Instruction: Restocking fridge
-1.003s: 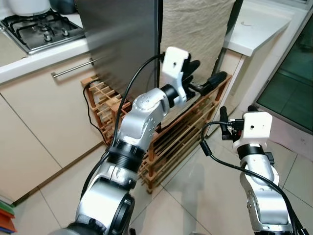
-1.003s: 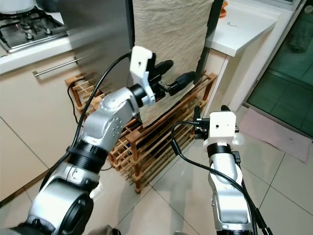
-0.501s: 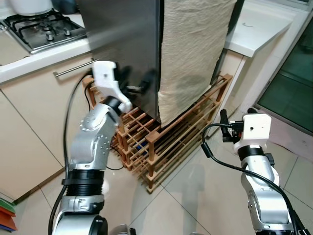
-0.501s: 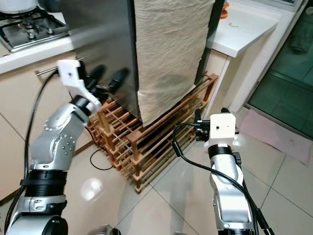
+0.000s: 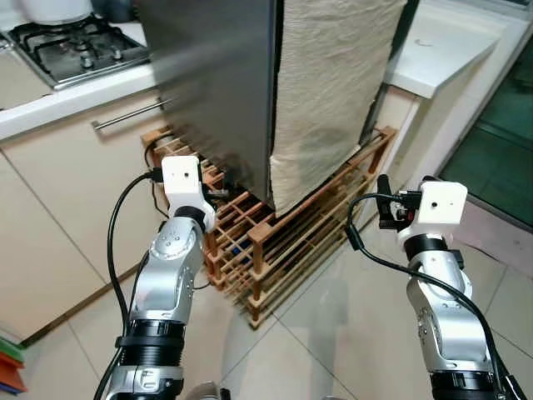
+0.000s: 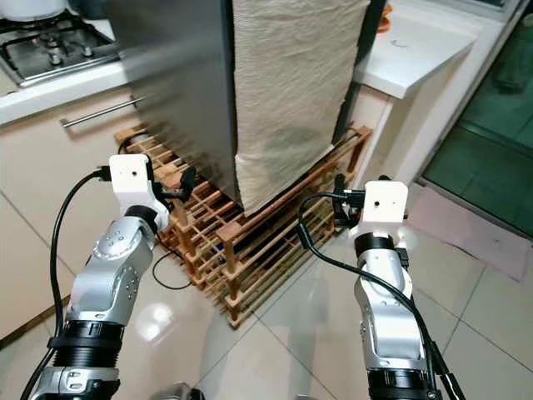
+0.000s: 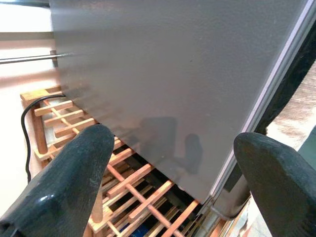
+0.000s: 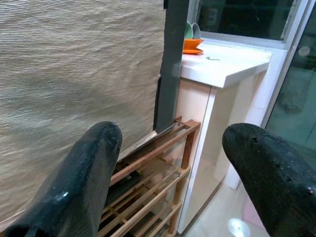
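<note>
Hanging beige cloth (image 5: 329,92) over the fridge (image 5: 216,75), contents unseen.

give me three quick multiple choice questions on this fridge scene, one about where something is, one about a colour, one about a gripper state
1. Where is the wooden rack?
A. on the floor at the foot of the fridge
B. on the white counter
C. on the stove

2. What colour is the cloth hanging down the fridge?
A. bright blue
B. beige
C. black

3. How is the left gripper?
A. shut on the cloth
B. shut on a bottle
C. open and empty

Answers:
1 A, the rack stands on the tiled floor under the fridge's lower edge.
2 B, the eye views show a pale beige woven cloth.
3 C, the left wrist view shows its two fingers wide apart with nothing between them.
</note>
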`<state>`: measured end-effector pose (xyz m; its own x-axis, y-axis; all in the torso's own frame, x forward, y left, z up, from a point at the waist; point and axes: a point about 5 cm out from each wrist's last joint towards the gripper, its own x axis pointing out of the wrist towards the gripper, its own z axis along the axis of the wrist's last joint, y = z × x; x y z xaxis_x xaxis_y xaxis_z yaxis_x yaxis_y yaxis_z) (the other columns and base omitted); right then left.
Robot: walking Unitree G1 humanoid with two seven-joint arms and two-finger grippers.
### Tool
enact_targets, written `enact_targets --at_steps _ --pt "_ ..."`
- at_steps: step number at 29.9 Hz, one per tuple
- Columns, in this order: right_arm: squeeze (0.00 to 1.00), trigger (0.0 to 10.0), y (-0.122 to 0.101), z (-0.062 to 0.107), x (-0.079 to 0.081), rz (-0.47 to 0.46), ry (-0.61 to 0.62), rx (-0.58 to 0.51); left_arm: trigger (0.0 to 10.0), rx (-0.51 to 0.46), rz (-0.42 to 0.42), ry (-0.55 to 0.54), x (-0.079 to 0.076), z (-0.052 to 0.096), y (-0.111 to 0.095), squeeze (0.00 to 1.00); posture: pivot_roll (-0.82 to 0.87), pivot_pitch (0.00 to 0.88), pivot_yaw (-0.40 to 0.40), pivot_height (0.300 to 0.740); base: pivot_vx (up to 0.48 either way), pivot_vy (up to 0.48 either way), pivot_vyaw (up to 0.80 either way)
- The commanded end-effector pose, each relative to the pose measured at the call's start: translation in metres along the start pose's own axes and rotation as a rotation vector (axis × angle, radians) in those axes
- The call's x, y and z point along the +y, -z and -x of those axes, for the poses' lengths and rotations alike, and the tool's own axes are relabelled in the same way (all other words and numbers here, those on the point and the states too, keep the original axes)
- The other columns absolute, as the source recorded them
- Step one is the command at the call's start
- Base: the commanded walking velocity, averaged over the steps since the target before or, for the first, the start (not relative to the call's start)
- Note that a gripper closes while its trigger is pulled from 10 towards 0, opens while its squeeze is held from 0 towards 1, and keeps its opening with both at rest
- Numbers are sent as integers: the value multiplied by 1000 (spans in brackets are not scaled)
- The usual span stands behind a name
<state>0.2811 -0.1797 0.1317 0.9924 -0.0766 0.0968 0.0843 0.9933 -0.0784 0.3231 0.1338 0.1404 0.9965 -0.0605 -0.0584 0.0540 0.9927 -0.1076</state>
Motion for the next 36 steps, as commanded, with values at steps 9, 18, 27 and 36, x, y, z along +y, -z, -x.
enact_targets --at_steps 9,18,27,36 --pt "0 10000 -2 -4 4 31 -28 -14 10000 -9 49 -52 -2 -4 -5 0 -66 0 -12 727 0 -477 750" --pt "0 10000 -3 -4 5 34 -38 -28 10000 3 1 -77 -2 -10 -3 0 -69 0 -10 727 0 -314 488" --pt "0 10000 0 -1 4 31 -32 -29 10000 -76 -15 -2 -6 -12 -16 0 -76 0 1 727 260 0 0" --pt "0 10000 -1 2 1 26 -26 -52 10000 -114 2 -23 -5 -13 -23 0 -79 0 7 727 450 37 0"
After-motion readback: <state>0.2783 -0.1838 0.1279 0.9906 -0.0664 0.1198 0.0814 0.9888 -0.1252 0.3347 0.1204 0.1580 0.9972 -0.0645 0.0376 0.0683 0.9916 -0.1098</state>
